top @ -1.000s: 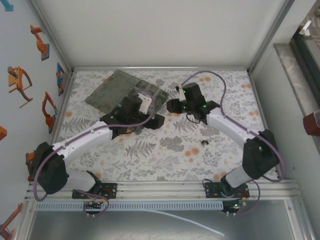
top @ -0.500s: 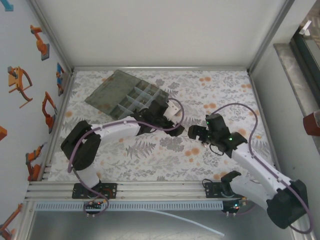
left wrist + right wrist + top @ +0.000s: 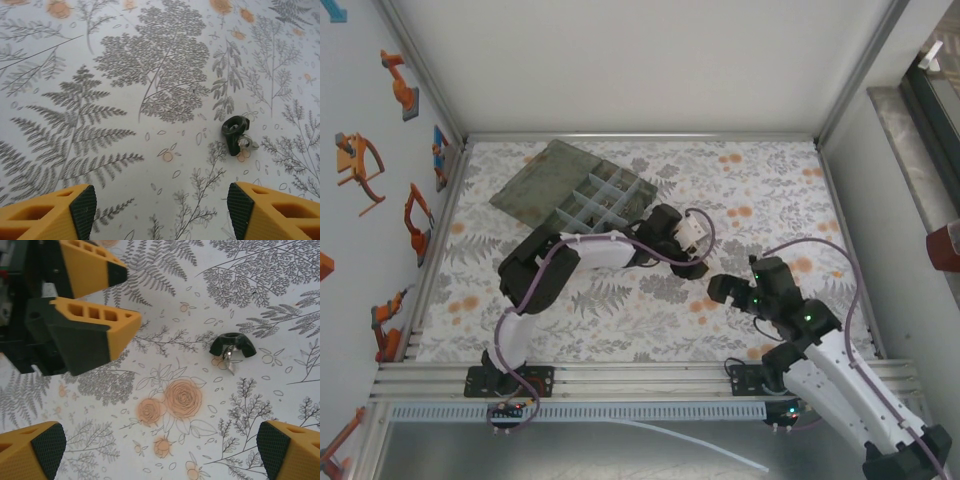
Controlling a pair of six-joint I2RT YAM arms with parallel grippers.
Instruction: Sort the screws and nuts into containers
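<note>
We see the table (image 3: 620,320), spread with a leaf-and-flower print, and both arms reach toward its middle. The left arm (image 3: 585,250) rises from its base and folds at a raised elbow on the left. From there it stretches flat to the right, with the wrist bent down toward the cloth. The right arm (image 3: 840,375) comes in from the near right corner, leaning forward and to the left, its head tipped down just beside the left one.

At the far left sits the organiser box (image 3: 620,188), its containers (image 3: 595,200) open to the top and its lid (image 3: 540,175) laid flat behind. What lies in the compartments is too small for us to tell.

The left gripper (image 3: 160,212) hovers low over the cloth, its fingers (image 3: 82,205) apart with nothing between them. The right gripper (image 3: 160,455) hangs above the same patch, its fingers (image 3: 42,450) spread wide and bare.

On the cloth between the two grippers lies a small dark nut (image 3: 235,129). A silvery wing nut touches it. The pair lies ahead and to the right of the left fingers, apart from both grippers.
</note>
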